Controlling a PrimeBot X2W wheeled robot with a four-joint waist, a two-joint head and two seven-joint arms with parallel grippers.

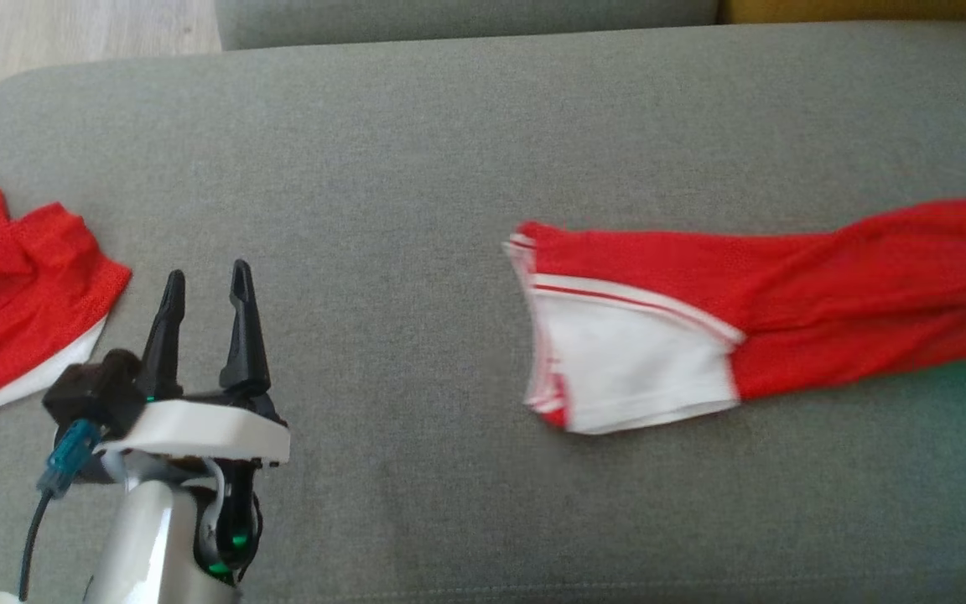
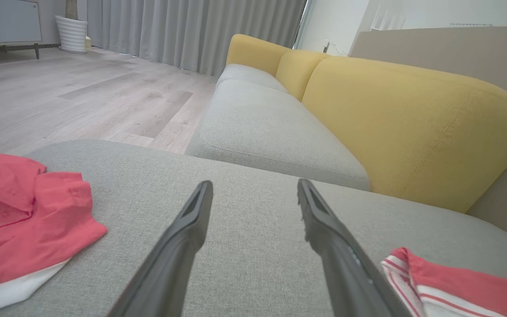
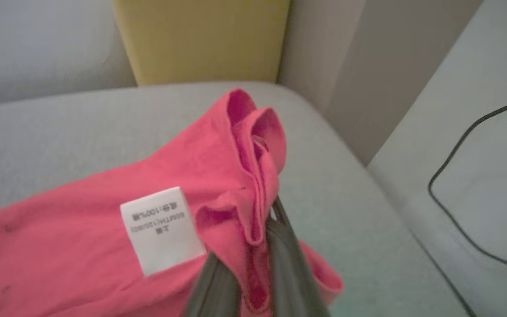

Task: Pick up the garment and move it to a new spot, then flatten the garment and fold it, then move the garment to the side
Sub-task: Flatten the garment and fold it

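The garment (image 1: 751, 285), red mesh with a white panel and striped trim, lies stretched across the right half of the head view on the grey sofa cushion (image 1: 416, 151); its white end sits near the middle of the frame and its red length runs off the right edge. In the right wrist view, the right gripper (image 3: 253, 251) has its jaws clenched on a bunched red fold at the lower centre, just right of a white care label (image 3: 162, 229); the cloth puckers upward from the pinch. The left gripper (image 1: 207, 273) hovers at the lower left of the head view, jaws released and wide, grasping nothing; a second red piece (image 1: 13, 277) lies at the left edge, apart from it.

The fabric looks thin, light and limp; it should drape and drag rather than hold any shape, and a one-point pinch will likely let it hang in a rope. The mesh may slip if only one layer is caught; a hem or seam gives the firmer hold. For flattening, the free white end near the centre seems the sensible place for the left jaws, so that both ends can be pulled taut.
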